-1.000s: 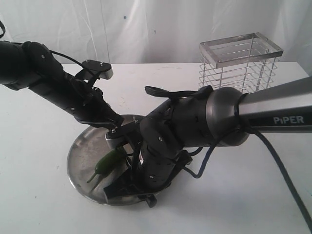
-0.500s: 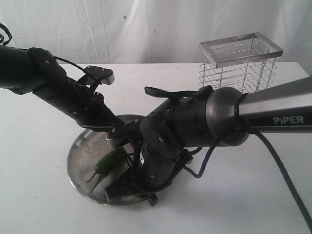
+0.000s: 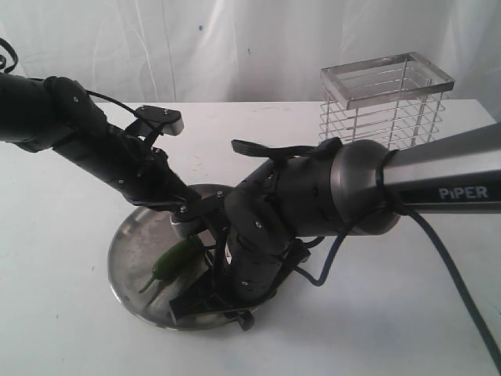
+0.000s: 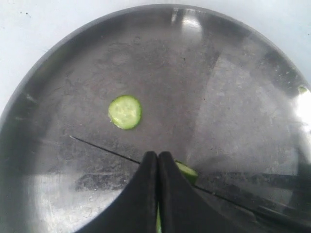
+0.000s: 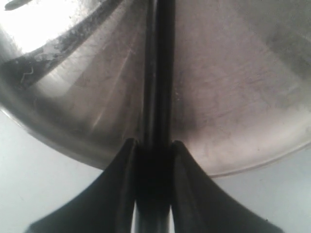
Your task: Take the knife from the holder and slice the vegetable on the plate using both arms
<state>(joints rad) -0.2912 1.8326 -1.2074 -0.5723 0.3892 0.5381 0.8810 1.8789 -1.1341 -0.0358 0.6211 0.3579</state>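
Note:
The vegetable, a cucumber, lies on the steel plate. My left gripper is shut, its tips down on the vegetable's cut end, with a green sliver showing in the slit between the fingers. A round cut slice lies apart on the plate. My right gripper is shut on the knife's black handle. The knife runs out over the plate, and its thin edge crosses just beneath the left fingertips. In the exterior view the right arm hides most of the knife.
The wire holder stands with nothing in it at the back right of the white table. The bulky right arm reaches across the plate's right half. A black cable trails off to the lower right.
The left arm has shifted slightly, its elbow sinking and its wrist settling a little lower over the plate. The right arm and knife have barely moved.

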